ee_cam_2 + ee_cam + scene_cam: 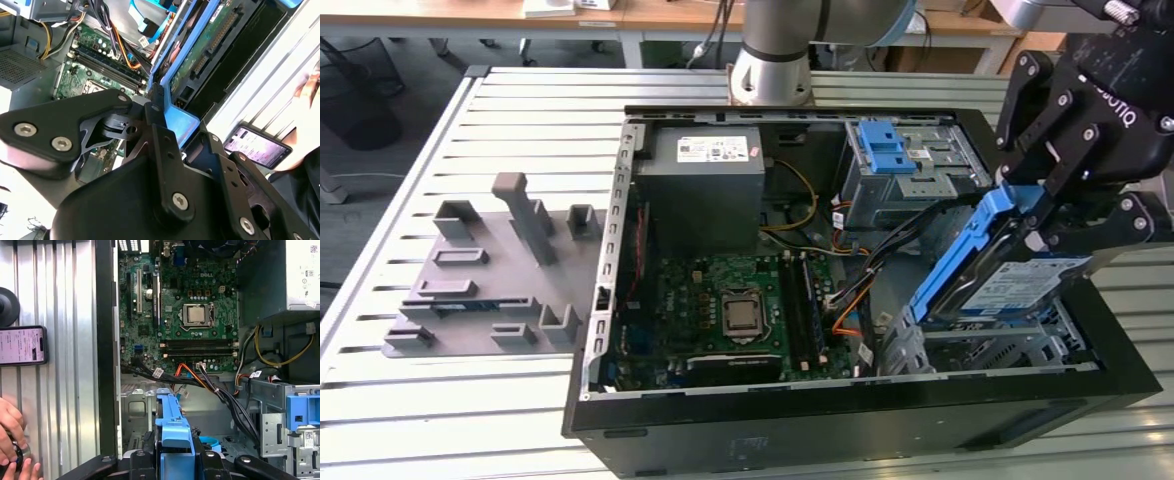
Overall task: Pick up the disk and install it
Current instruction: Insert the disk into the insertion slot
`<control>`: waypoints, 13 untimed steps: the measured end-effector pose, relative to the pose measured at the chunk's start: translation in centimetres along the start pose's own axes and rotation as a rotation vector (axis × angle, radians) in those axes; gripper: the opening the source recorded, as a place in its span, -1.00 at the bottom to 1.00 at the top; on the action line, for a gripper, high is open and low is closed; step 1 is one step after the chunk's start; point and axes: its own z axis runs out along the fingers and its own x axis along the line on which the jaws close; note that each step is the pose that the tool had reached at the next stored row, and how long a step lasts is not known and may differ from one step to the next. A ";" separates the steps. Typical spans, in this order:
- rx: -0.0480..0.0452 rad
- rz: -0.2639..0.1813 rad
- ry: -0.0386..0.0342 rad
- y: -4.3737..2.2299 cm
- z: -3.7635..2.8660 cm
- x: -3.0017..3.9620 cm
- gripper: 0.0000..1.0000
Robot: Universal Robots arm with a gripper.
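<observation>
While the black open-topped computer case (854,420) lies on its side on the slatted metal table (454,420), the black robot gripper (1047,215) hangs over the case's corner at the exterior view's right, clenched on the disk (1014,285).

Item, disk: flat silver metal hard drive with a white-and-blue label, set in a blue plastic carrier frame. It is tilted steeply, its lower end down among the grey metal drive bays (987,350) and its upper end between the gripper's fingers. In the second wrist view its green circuit-board underside (210,45) faces the camera; in the first wrist view the blue frame (174,432) shows edge-on between the fingers.

Item, green motherboard (727,305): flat on the case floor, with a square silver processor socket (196,314) near its middle.

Item, large grey metal box with a white sticker (707,175): at the far end of the case, beside a bay holding a bare blue ridged bracket (891,150).

Item, grey moulded fixture plate (487,275): on the table, right beside the case, at the exterior view's left.

Item, smartphone (22,345): on the table outside the case wall, with a person's hand (12,440) near it.
</observation>
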 end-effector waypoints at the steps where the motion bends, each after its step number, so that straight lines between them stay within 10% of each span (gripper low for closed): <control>1: 0.0000 0.000 0.0006 0.00 -0.01 0.00 -0.27; 13: 0.0001 0.000 0.0012 -0.02 0.48 0.25 -0.27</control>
